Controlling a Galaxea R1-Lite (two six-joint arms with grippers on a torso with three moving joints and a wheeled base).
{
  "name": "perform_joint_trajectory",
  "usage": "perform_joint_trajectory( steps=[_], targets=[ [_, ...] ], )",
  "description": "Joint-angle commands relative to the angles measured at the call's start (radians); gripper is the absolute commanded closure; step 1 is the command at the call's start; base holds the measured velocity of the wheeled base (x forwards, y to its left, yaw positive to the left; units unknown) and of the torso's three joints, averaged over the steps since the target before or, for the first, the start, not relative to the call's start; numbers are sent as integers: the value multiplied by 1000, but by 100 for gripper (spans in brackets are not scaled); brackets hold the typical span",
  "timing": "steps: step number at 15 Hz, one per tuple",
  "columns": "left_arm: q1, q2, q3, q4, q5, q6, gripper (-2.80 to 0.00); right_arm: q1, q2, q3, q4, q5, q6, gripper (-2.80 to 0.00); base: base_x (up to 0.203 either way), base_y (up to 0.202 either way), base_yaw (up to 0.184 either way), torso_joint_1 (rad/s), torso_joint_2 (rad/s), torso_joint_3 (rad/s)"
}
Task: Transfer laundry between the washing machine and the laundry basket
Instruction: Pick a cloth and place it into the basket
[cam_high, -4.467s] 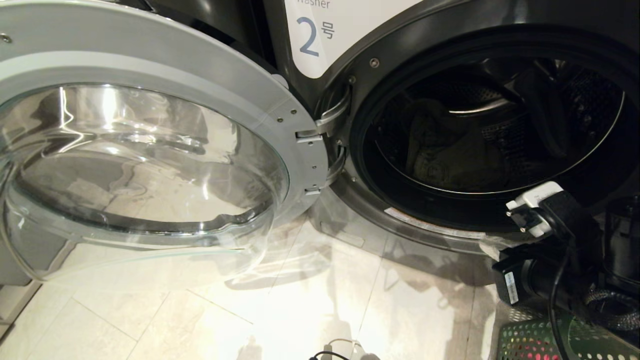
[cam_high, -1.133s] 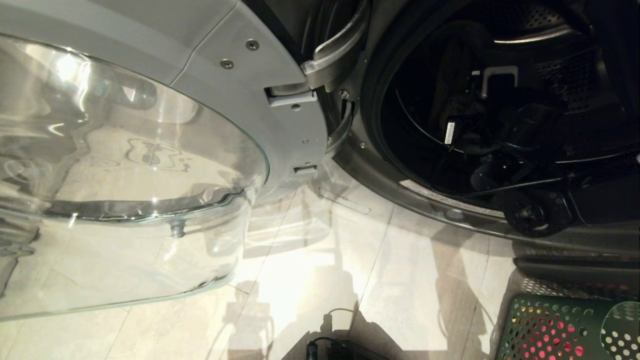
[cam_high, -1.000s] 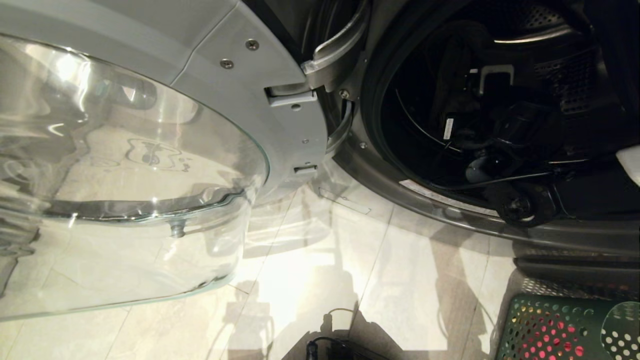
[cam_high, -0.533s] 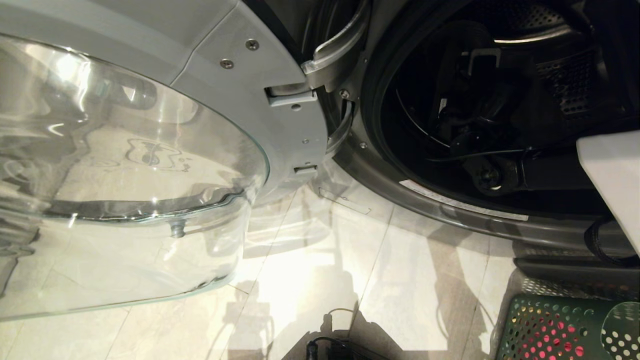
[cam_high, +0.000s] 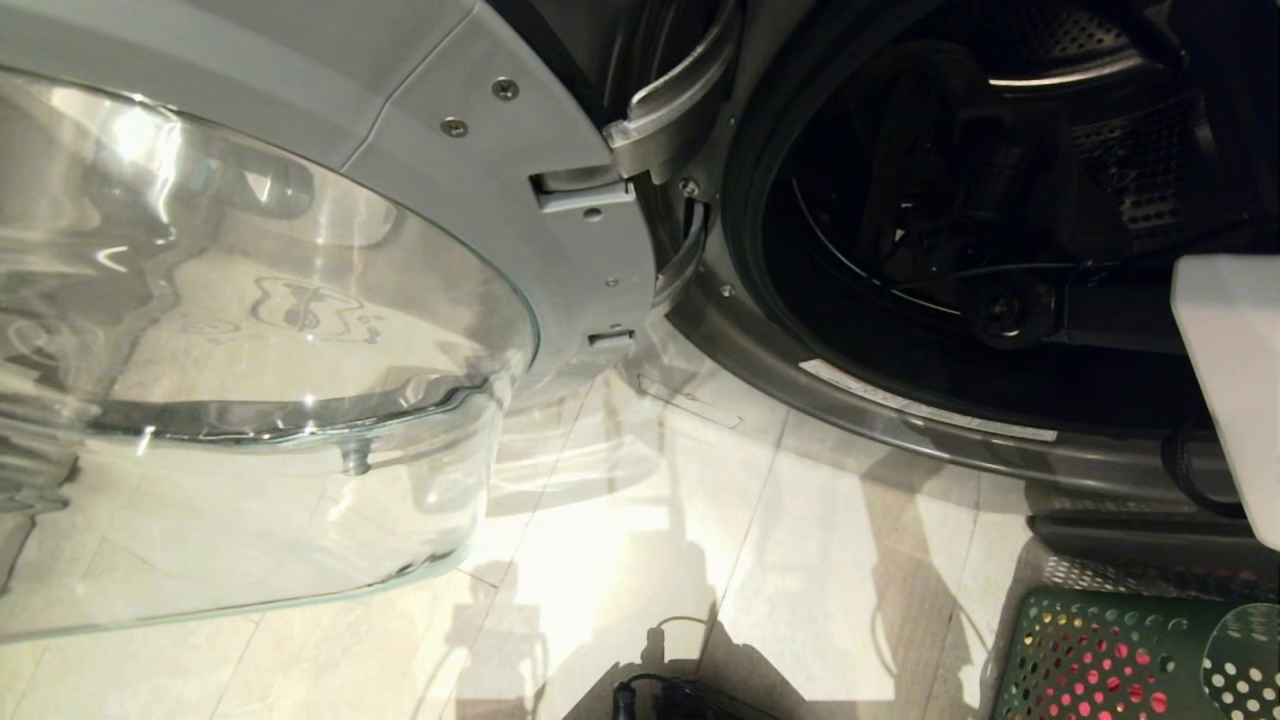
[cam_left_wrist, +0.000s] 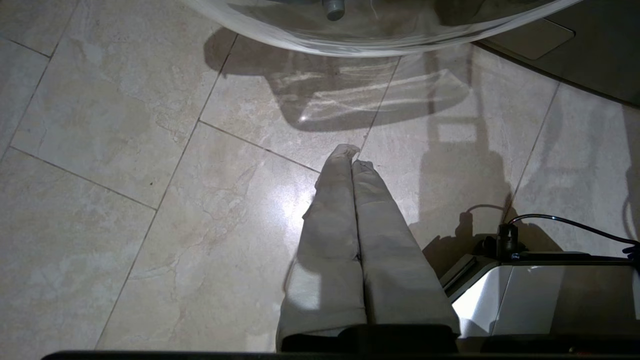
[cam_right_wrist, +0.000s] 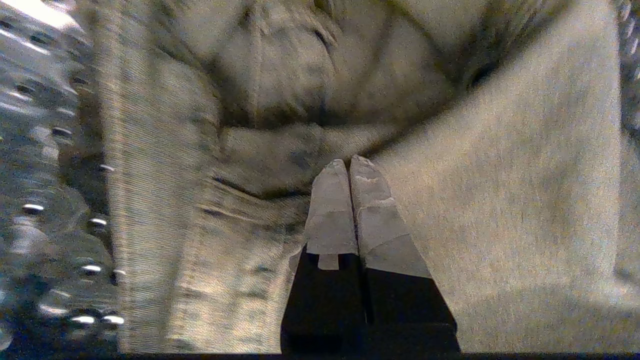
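Denim-like garment (cam_right_wrist: 500, 200) lies in the drum (cam_right_wrist: 45, 210); right gripper (cam_right_wrist: 348, 162) fingers pressed together, empty.

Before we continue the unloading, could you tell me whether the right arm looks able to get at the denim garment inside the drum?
Probably yes: the door stands wide open, and the right gripper, shut, is already inside the drum right at the grey-green garment. It must open to grasp.

Open door (cam_high: 300, 300) beside clear drum mouth (cam_high: 900, 330)
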Motion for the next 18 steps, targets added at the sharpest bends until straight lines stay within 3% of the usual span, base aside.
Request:
perform_joint_trajectory(
  steps=[1, 2, 9, 18],
  targets=[
    [0, 2, 0, 0, 0, 0, 0, -16, -7, -2, 38, -3, 41, -85, 0, 0, 0, 0, 0, 0],
    [0, 2, 0, 0, 0, 0, 0, -19, -9, 0, 45, -3, 48, -280, 0, 0, 0, 0, 0, 0],
    [0, 2, 0, 0, 0, 0, 0, -41, -27, 1, 143, -5, 131, -280, 0, 0, 0, 0, 0, 0],
    [0, 2, 0, 0, 0, 0, 0, -40, -80, 8, 196, 4, 152, -280, 0, 0, 0, 0, 0, 0]
  ],
)
